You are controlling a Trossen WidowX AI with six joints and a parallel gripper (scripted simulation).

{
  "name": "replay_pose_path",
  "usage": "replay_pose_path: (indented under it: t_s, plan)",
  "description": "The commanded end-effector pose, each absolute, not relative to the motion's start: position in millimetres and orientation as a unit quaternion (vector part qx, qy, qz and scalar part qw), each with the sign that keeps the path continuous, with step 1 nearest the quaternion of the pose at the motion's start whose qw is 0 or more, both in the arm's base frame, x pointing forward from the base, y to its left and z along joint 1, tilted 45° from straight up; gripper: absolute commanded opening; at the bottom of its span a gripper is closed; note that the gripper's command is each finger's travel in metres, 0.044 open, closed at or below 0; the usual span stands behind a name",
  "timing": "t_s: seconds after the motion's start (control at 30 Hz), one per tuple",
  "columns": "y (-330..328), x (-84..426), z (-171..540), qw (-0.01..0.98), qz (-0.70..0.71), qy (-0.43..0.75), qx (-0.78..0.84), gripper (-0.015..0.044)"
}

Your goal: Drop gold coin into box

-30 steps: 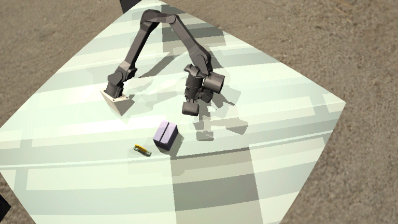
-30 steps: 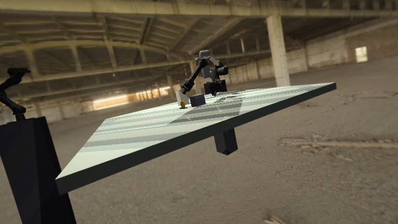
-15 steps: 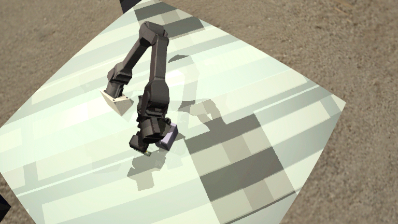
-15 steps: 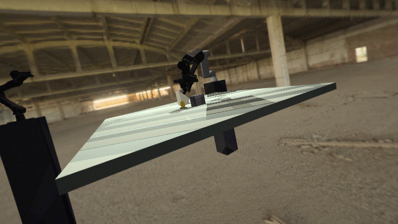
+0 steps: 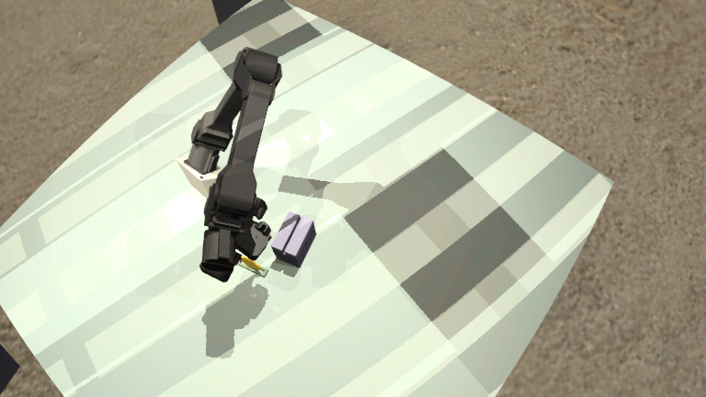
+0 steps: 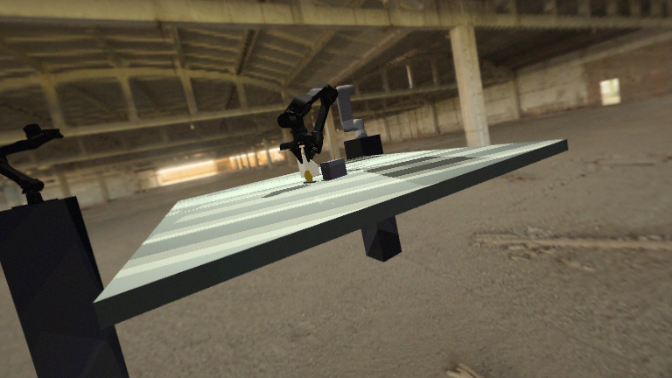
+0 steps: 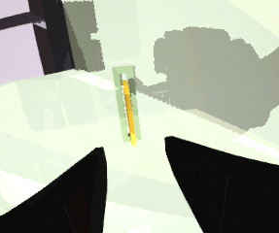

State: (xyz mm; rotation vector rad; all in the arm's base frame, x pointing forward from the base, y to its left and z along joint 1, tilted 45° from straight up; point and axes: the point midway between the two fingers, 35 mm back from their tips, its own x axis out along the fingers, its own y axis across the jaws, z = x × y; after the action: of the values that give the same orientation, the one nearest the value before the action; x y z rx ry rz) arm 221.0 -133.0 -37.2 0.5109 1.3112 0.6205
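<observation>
The gold coin (image 5: 250,262) (image 6: 308,176) (image 7: 129,109) stands on edge in the shallow green holder (image 5: 265,272) (image 7: 124,70). My gripper (image 6: 304,161) (image 7: 135,149) is open and empty above the coin; in the wrist view the coin's near end lies between the fingertips, with most of it ahead of them. In the top view the arm hides part of the gripper. The closed box (image 5: 301,239) (image 6: 333,169) (image 7: 10,55), lilac-grey here, stands beside the holder. Its narrow slot (image 7: 8,23) runs roughly crosswise to the coin in the wrist view.
A pale wedge-shaped block (image 5: 192,174) is at the arm's base. The striped table (image 5: 338,340) (image 6: 248,225) carries these things. In the exterior view, another dark arm (image 6: 17,148) stands on a pedestal at the left, and a grey arm (image 6: 346,106) stands behind the table.
</observation>
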Motion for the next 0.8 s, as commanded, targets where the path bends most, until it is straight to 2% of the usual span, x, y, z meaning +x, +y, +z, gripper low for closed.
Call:
replay_pose_path:
  t_s: [0.0,0.77]
  plan:
    - [-129,222,-44,0.721,0.276,0.59,0.235,0.0161]
    - [-102,231,-73,0.721,0.276,0.59,0.235,0.0161]
